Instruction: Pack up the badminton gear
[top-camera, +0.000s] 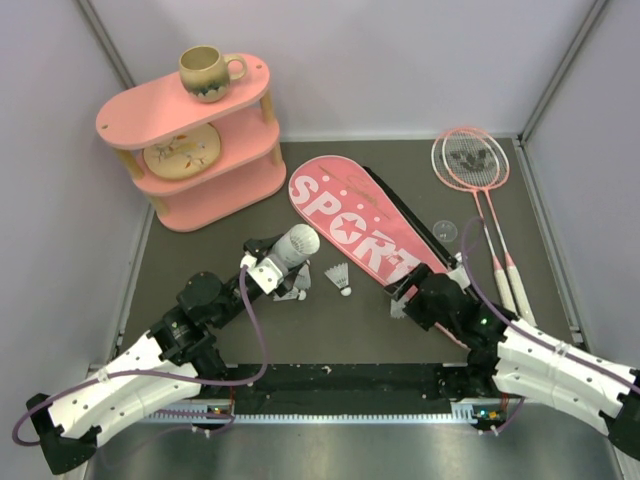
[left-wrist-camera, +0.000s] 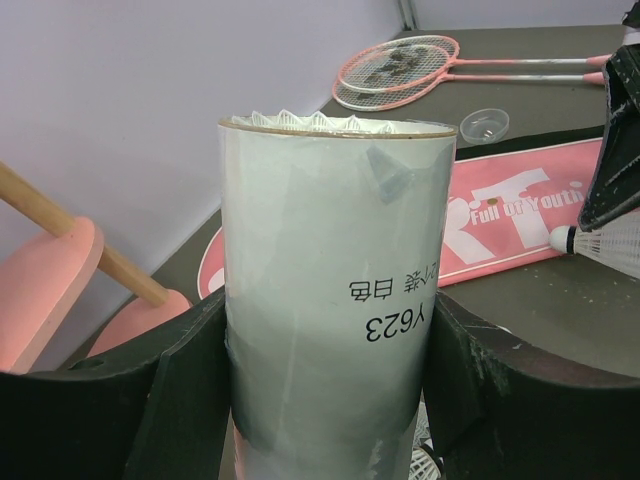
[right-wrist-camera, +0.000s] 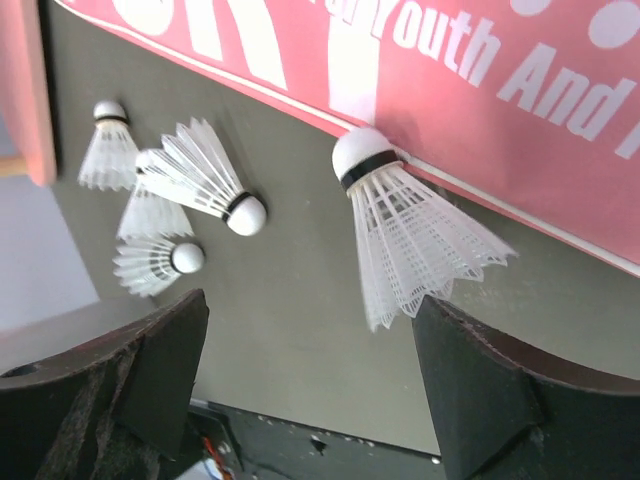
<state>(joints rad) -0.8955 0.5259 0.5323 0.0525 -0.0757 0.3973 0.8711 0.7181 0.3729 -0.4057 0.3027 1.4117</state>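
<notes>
We are clamping the long white tube (left-wrist-camera: 330, 300) between the fingers of our left gripper (left-wrist-camera: 330, 420), with shuttlecock feathers (left-wrist-camera: 300, 122) showing inside its open mouth ahead of them. Our right gripper (right-wrist-camera: 310, 330) is hovering with jaws spread, one shuttlecock (right-wrist-camera: 410, 235) lying just ahead of it at the edge of the pink bag (right-wrist-camera: 520, 110).

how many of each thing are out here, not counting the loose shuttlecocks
rackets: 2
racket bag: 1
shuttle tube: 1
clear cap: 1
shelf: 1
mug: 1
plate: 1
total: 8
</notes>
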